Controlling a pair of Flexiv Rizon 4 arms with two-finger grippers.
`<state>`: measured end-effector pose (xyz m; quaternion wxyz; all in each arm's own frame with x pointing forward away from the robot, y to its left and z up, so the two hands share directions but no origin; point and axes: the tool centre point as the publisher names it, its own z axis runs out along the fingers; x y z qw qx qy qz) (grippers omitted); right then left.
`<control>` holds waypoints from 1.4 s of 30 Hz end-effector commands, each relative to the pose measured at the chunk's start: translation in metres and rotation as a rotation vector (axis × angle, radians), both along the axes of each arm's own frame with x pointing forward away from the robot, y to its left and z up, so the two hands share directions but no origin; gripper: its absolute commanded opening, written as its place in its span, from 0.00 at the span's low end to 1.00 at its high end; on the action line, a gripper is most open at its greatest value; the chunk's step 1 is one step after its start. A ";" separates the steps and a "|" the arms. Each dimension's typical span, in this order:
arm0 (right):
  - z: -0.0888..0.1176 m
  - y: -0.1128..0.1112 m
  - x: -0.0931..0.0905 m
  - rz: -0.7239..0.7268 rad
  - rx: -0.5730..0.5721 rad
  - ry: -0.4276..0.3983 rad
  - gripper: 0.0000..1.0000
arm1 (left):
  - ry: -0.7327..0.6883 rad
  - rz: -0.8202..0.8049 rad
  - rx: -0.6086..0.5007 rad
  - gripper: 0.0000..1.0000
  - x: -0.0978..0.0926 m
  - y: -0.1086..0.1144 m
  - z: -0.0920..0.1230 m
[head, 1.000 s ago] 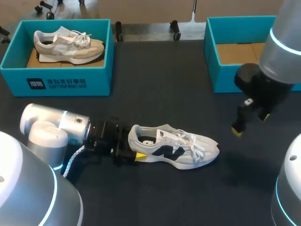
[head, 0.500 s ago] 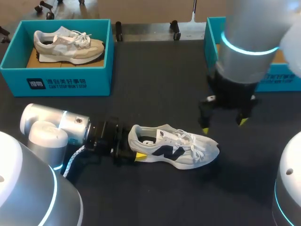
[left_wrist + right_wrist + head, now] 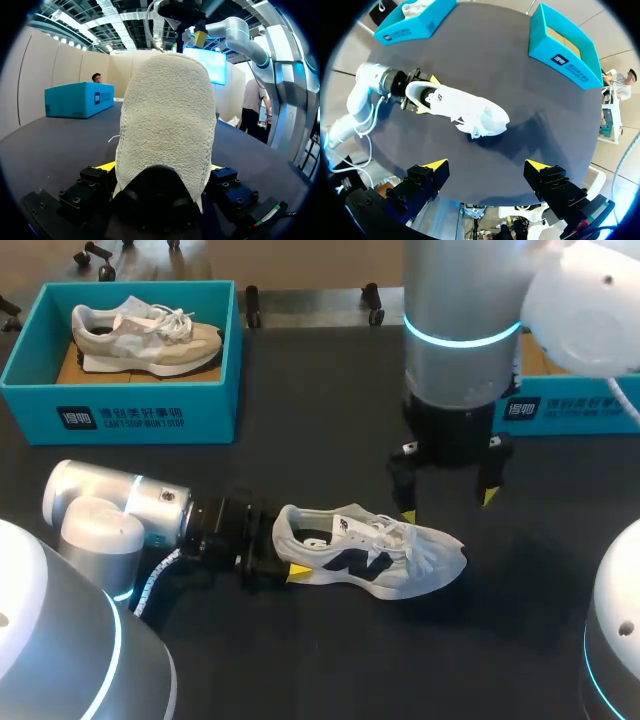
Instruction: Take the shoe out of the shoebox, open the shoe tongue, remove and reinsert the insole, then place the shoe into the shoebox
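The left end effector (image 3: 285, 566) pinches the heel of the white shoe (image 3: 385, 560), which stands on its sole on the dark surface (image 3: 330, 420) between the boxes and the robot. The right end effector (image 3: 447, 506) hangs above the shoe's laces, fingers spread wide and holding nothing. There are two shoes: the white one and a beige shoe (image 3: 150, 335) inside the left box (image 3: 120, 415). There are two teal boxes, and the right box (image 3: 570, 410) is partly hidden behind the right arm.

The table (image 3: 330, 390) is wide and dark grey, with a flat top. Light from above makes soft shadows on it.
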<state>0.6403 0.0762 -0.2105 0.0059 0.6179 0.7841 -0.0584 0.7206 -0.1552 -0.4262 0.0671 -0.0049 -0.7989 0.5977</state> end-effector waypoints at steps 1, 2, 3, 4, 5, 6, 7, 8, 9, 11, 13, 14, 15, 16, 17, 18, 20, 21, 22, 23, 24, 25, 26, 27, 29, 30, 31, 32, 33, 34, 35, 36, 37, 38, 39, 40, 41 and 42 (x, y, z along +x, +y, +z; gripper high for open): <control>-0.001 0.005 0.002 -0.002 -0.015 0.019 1.00 | 0.001 -0.002 0.002 0.00 0.005 0.003 -0.005; -0.001 0.005 0.002 -0.002 -0.015 0.019 1.00 | 0.001 -0.002 0.002 0.00 0.005 0.003 -0.005; -0.001 0.005 0.002 -0.002 -0.015 0.019 1.00 | 0.001 -0.002 0.002 0.00 0.005 0.003 -0.005; -0.001 0.005 0.002 -0.002 -0.015 0.019 1.00 | 0.001 -0.002 0.002 0.00 0.005 0.003 -0.005; -0.001 0.005 0.002 -0.002 -0.015 0.019 1.00 | 0.001 -0.002 0.002 0.00 0.005 0.003 -0.005; -0.001 0.005 0.002 -0.002 -0.015 0.019 1.00 | 0.001 -0.002 0.002 0.00 0.005 0.003 -0.005; -0.001 0.005 0.002 -0.002 -0.015 0.019 1.00 | 0.001 -0.002 0.002 0.00 0.005 0.003 -0.005; 0.001 0.009 0.004 0.005 -0.028 0.012 1.00 | 0.001 -0.002 0.002 0.00 0.005 0.003 -0.005; 0.002 0.013 0.006 0.009 -0.038 0.004 1.00 | 0.001 -0.002 0.002 0.00 0.005 0.003 -0.005; 0.003 0.025 0.010 0.020 -0.061 -0.006 1.00 | 0.001 -0.002 0.002 0.00 0.005 0.003 -0.005; 0.003 0.036 0.013 0.029 -0.087 -0.014 1.00 | 0.001 -0.002 0.002 0.00 0.005 0.003 -0.005; 0.002 0.042 0.014 0.032 -0.099 -0.019 1.00 | 0.001 -0.002 0.002 0.00 0.005 0.003 -0.005; 0.002 0.048 0.015 0.034 -0.112 -0.026 1.00 | 0.001 -0.002 0.002 0.00 0.005 0.003 -0.005; 0.000 0.054 0.015 0.030 -0.129 -0.028 1.00 | 0.001 -0.002 0.002 0.00 0.005 0.003 -0.005; -0.002 0.060 0.015 0.024 -0.145 -0.029 1.00 | 0.001 -0.002 0.002 0.00 0.005 0.003 -0.005; -0.004 0.063 0.016 0.017 -0.156 -0.033 1.00 | 0.001 -0.002 0.002 0.00 0.005 0.003 -0.005; -0.008 0.069 0.016 0.011 -0.168 -0.045 1.00 | 0.001 -0.002 0.002 0.00 0.005 0.003 -0.005; -0.011 0.072 0.016 -0.001 -0.169 -0.053 1.00 | 0.001 -0.002 0.002 0.00 0.005 0.003 -0.005; -0.012 0.073 0.016 -0.007 -0.165 -0.058 1.00 | 0.001 -0.002 0.002 0.00 0.005 0.003 -0.005; -0.014 0.074 0.015 -0.014 -0.163 -0.067 1.00 | 0.001 -0.002 0.002 0.00 0.005 0.003 -0.005; -0.014 0.075 0.015 -0.019 -0.165 -0.068 1.00 | 0.001 -0.002 0.002 0.00 0.005 0.003 -0.005; -0.015 0.077 0.014 -0.024 -0.169 -0.069 1.00 | 0.001 -0.002 0.002 0.00 0.005 0.003 -0.005; -0.017 0.078 0.013 -0.032 -0.177 -0.069 1.00 | 0.001 -0.002 0.002 0.00 0.005 0.003 -0.005; -0.018 0.079 0.012 -0.040 -0.184 -0.066 1.00 | 0.001 -0.002 0.002 0.00 0.005 0.003 -0.005; -0.021 0.081 0.011 -0.041 -0.180 -0.064 1.00 | 0.001 -0.002 0.002 0.00 0.005 0.003 -0.005; -0.022 0.083 0.010 -0.043 -0.183 -0.061 1.00 | 0.001 -0.002 0.002 0.00 0.005 0.003 -0.005; -0.022 0.083 0.009 -0.043 -0.184 -0.061 1.00 | 0.001 -0.002 0.002 0.00 0.005 0.003 -0.005; -0.023 0.084 0.008 -0.035 -0.191 -0.055 1.00 | 0.001 -0.002 0.002 0.00 0.005 0.003 -0.005; -0.023 0.084 0.008 -0.035 -0.191 -0.055 1.00 | 0.001 -0.002 0.002 0.00 0.005 0.003 -0.005; -0.023 0.084 0.008 -0.035 -0.191 -0.055 1.00 | 0.001 -0.002 0.002 0.00 0.005 0.003 -0.005; -0.023 0.084 0.008 -0.035 -0.191 -0.055 1.00 | 0.001 -0.002 0.002 0.00 0.005 0.003 -0.005; -0.023 0.084 0.008 -0.035 -0.191 -0.055 1.00 | 0.001 -0.002 0.002 0.00 0.005 0.003 -0.005; -0.023 0.084 0.008 -0.035 -0.191 -0.055 1.00 | 0.001 -0.002 0.002 0.00 0.005 0.003 -0.005; -0.023 0.084 0.008 -0.035 -0.191 -0.055 1.00 | 0.001 -0.002 0.002 0.00 0.005 0.003 -0.005; -0.023 0.084 0.008 -0.035 -0.191 -0.055 1.00 | 0.001 -0.002 0.002 0.00 0.005 0.003 -0.005; -0.023 0.084 0.008 -0.035 -0.191 -0.055 1.00 | 0.001 -0.002 0.002 0.00 0.005 0.003 -0.005; -0.023 0.084 0.008 -0.035 -0.191 -0.055 1.00 | 0.001 -0.002 0.002 0.00 0.005 0.003 -0.005; -0.023 0.084 0.008 -0.035 -0.191 -0.055 1.00 | 0.001 -0.002 0.002 0.00 0.005 0.003 -0.005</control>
